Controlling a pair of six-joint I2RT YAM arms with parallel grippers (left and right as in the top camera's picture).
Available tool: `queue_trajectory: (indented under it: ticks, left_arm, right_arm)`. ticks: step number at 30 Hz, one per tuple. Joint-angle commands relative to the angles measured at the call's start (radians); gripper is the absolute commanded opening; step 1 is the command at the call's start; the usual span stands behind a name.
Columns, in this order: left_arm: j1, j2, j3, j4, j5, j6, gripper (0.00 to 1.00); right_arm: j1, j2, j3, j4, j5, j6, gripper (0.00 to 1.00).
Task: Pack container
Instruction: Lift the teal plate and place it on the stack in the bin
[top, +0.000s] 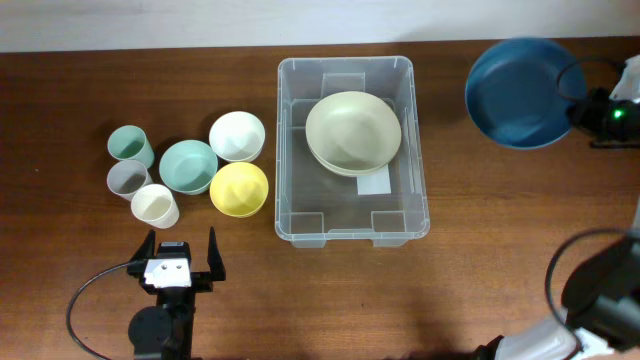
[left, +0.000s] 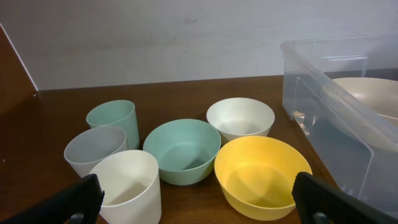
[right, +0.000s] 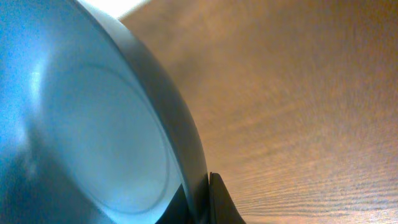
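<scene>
My right claw (right: 202, 202) is clamped on the rim of the blue bowl (top: 520, 90), holding it tilted in the air above the bench (top: 80, 300), off the container's (top: 335, 205) far right corner. My left claw (top: 181, 240) is spread wide with nothing in it. It hovers just short of the white cup (top: 155, 205) and the yellow bowl (top: 239, 189).

The container sits mid-bench, open side up. Two stacked cream bowls (top: 353, 130) lie in its far half, and the near half is bare.

I judge the container to be light, thin clear plastic. The moulded corners should be stiff enough, but the long walls would likely flex, and they look too smooth to pinch. If I need to steady it, the rolled rim is the place to grip, near a corner. Being so light, it may skid on the wood if the bowl knocks a wall, so the bowl should go in from above. The bowl also looks hard and slick, and a grip on one edge gives it room to swing.
</scene>
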Motion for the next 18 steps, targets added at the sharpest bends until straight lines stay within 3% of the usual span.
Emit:
queue_trajectory:
  ticks: [1, 9, 13, 18]
  left_arm:
    - [-0.005, -0.004, -0.006, 0.002, 0.011, 0.019, 0.99]
    - [-0.005, -0.004, -0.006, 0.002, 0.011, 0.019, 0.99]
    - [-0.005, -0.004, -0.006, 0.002, 0.011, 0.019, 0.99]
    - [-0.005, -0.004, -0.006, 0.002, 0.011, 0.019, 0.99]
  right_arm:
    - [0.068, -0.145, 0.002, 0.000, -0.072, -0.008, 0.04]
    - [0.336, -0.209, 0.002, 0.004, -0.011, 0.010, 0.04]
    - [0.552, -0.180, 0.002, 0.018, 0.198, 0.010, 0.04]
    - [0.705, -0.119, 0.001, 0.019, 0.457, 0.010, 0.04]
